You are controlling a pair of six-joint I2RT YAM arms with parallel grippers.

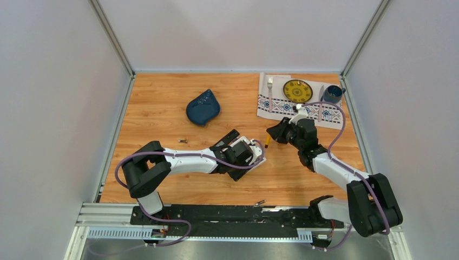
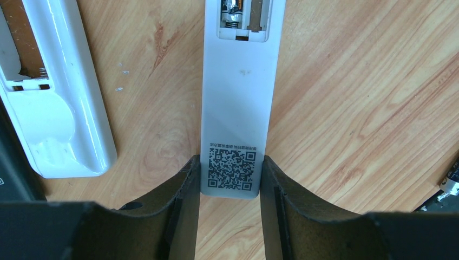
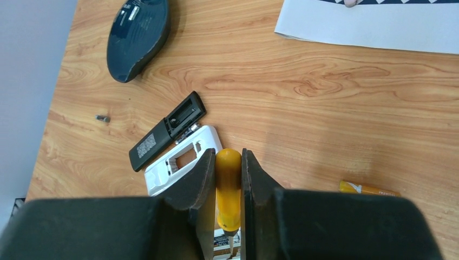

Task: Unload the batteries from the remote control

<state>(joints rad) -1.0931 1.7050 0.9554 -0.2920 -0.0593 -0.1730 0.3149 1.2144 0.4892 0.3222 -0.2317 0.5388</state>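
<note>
White remote [image 2: 235, 97] with black QR code [image 2: 231, 169], orange-yellow screwdriver handle [image 3: 228, 179], yellow black-patterned plate [image 1: 297, 91]

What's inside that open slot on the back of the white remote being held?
One battery sits in the left bay of the white remote, against a spring. The right bay looks empty. The far end runs out of view.

Remotes, three: white remote [image 2: 236, 97], second white remote [image 2: 59, 114], black remote [image 3: 162, 131]. Right of black remote, one gold battery [image 3: 368, 188]; left, one grey battery [image 3: 103, 118]. One screwdriver [image 3: 228, 179].
</note>
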